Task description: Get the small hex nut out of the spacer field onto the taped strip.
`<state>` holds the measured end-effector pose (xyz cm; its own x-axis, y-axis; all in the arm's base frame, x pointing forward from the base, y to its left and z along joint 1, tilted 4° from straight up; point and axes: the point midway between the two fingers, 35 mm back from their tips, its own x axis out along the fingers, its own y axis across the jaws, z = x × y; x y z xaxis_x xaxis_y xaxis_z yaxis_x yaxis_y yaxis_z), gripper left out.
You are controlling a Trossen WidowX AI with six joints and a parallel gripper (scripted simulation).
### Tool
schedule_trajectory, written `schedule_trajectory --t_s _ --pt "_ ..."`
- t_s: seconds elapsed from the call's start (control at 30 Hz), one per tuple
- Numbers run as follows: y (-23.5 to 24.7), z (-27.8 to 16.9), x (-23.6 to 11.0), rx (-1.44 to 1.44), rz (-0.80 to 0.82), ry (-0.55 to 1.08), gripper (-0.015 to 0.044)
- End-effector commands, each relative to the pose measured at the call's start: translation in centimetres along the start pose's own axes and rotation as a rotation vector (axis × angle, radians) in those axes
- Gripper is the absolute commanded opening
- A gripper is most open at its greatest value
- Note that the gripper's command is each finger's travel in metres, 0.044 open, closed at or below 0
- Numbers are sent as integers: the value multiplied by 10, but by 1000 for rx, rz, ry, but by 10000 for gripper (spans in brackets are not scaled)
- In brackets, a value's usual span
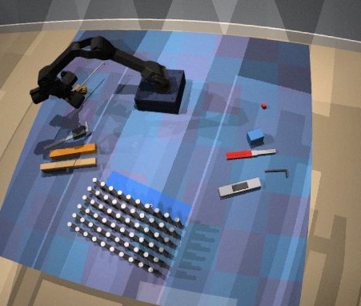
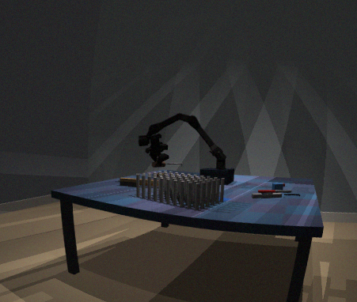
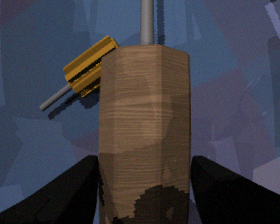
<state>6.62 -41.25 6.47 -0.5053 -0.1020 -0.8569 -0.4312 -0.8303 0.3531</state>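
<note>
My gripper (image 1: 74, 93) (image 2: 159, 161) (image 3: 145, 165) is shut on the wooden handle (image 3: 145, 100) of a tool with a thin grey shaft (image 1: 95, 71) (image 2: 175, 164) (image 3: 147, 22). It holds the tool above the table's back left, well away from the spacers. The shaft's tip is cut off in the wrist view. The standing spacers (image 1: 138, 201) (image 2: 167, 191) form a dense field, upright. The blue taped strip (image 1: 157, 194) lies along their side toward the arm base. A small pale ring, seemingly the nut (image 1: 150, 206), shows beside a spacer top at the strip; its exact position is unclear.
A yellow-handled tool (image 3: 91, 62) lies beneath my gripper. A dark-headed tool (image 1: 79, 131), an orange bar (image 1: 73, 151) and a tan bar (image 1: 69, 164) lie left. A red-handled tool (image 1: 238, 155), hex key (image 1: 282, 170), grey level (image 1: 225, 191), blue block (image 1: 255, 136) and red cube (image 1: 263, 106) lie right.
</note>
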Motion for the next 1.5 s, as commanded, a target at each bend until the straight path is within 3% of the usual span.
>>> schedule_trajectory --t_s 0.0,1.47 --pt "-1 0 4 -7 4 -8 0" --pt "-17 -15 46 -7 4 -8 0"
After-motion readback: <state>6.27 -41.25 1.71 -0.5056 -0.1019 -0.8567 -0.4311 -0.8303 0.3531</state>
